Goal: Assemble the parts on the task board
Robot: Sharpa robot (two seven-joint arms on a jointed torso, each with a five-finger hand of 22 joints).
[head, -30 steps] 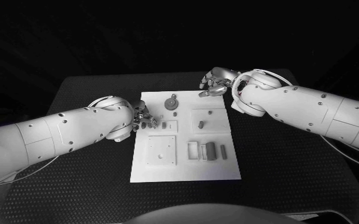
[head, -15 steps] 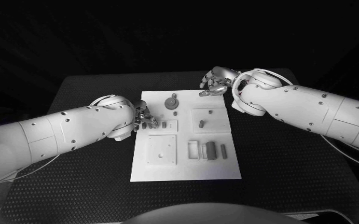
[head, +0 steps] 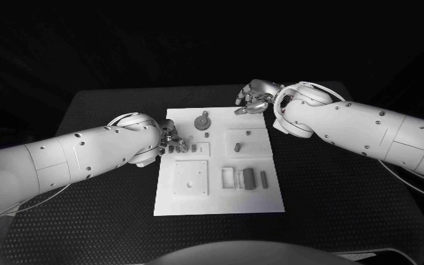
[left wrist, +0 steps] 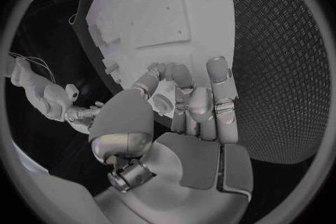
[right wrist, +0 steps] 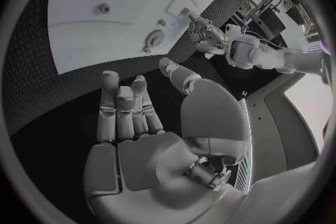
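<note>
Fingers [left wrist: 183, 105] of the left hand [left wrist: 196, 123] curl at the task board [left wrist: 168, 5] edge.

Before me stands a black table [head: 106, 173] with a textured, dotted surface. On its middle lies the flat white rectangular task board [head: 221, 200], lengthwise away from me.

Left hand [head: 170, 142] perhaps slightly further onto task board [head: 219, 200].

One white task board [head: 218, 199] lies between two hands, the left hand [head: 170, 143] at its left edge and the right hand [head: 253, 100] past its far-right corner. Several small grey parts show on it, among them one round part [head: 203, 122] near the right hand, one peg [head: 237, 147] and three bars [head: 248, 178].
</note>
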